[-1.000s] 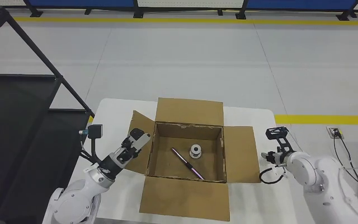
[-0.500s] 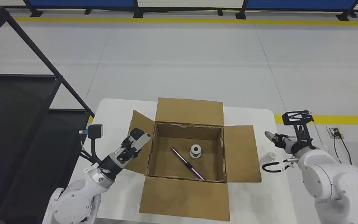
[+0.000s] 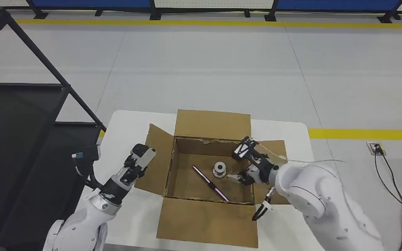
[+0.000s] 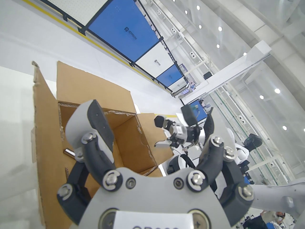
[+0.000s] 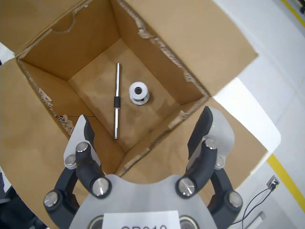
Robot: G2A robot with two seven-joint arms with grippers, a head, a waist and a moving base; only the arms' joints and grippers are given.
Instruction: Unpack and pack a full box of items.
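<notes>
Over box's 3 o'clock rim: right jaws spread wide, aimed down into open brown cardboard box (image 3: 212,124). Small silver grooved pulley (image 5: 139,93) mid-floor; thin metal rod with black collar (image 5: 116,101) just beside, at its 8 o'clock. Best: descend straight, straddle pulley, clear wall. Left jaws apart, outside 9 o'clock flap.

Box (image 3: 212,124) mouth wide open, flaps splayed outward; inside the box a rod (image 3: 210,183) and pulley (image 3: 219,169) sit mid-floor, bare floor around them.
</notes>
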